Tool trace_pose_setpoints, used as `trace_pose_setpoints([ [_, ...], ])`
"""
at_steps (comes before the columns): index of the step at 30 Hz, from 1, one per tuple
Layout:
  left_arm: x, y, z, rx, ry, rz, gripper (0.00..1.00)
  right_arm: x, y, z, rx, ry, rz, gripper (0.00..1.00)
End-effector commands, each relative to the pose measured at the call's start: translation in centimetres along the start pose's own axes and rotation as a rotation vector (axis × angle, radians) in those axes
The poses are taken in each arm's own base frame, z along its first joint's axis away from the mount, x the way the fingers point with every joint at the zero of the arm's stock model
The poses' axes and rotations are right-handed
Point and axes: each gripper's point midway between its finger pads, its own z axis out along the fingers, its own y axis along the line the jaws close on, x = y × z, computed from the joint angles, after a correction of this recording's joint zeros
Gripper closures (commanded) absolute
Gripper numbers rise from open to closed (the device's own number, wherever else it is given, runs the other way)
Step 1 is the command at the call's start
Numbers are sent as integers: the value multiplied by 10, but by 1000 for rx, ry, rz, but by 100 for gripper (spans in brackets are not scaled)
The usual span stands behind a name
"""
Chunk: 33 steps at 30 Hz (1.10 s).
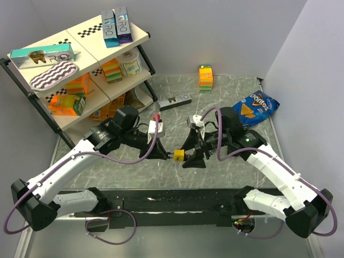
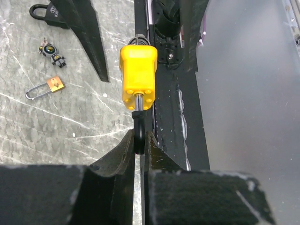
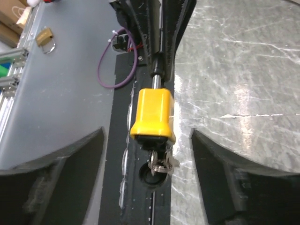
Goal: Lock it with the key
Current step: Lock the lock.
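On the grey marbled tabletop (image 2: 70,131), a black padlock (image 2: 44,9), a small orange padlock (image 2: 44,87) and a dark keychain (image 2: 52,51) are lying. My left hand (image 2: 139,140) is pinching the yellow blocky lock (image 2: 138,77) by its dark curved shackle (image 2: 138,126), in the air; the metal key (image 3: 161,164) is hanging from its end, between my right hand's (image 3: 147,136) spread fingers (image 3: 70,164).

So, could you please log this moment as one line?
left gripper: shut on yellow block padlock by shackle | silvery key bunch: at padlock's base | right gripper: open, flanking it
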Motion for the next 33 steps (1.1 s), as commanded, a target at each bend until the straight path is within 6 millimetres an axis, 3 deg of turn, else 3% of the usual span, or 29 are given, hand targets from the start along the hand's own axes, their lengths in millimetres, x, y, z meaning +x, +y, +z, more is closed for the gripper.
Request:
trace_pose_setpoints([
  [1,-39,-8,-6,13,-107,74,99,-8,-2,7,-5,-26,-43,25],
  [8,-44,-8,-4,21,-133,48,99,-11,-4,13,-1,-29,-43,48],
  [14,-50,-5,-3,6,-162,11,99,-13,1,16,-33,-35,-32,87],
  [15,-53,-5,-2,7,-181,18,99,-15,2,16,-36,-40,-35,97],
  [16,-54,-5,-1,12,-189,10,99,-16,2,17,-39,-40,-28,100],
  [25,-55,-22,18,109,-204,-50,99,-30,-1,23,-30,-50,-31,100],
  [33,-55,-27,38,148,-223,-70,99,-52,13,33,-97,-83,-26,100],
])
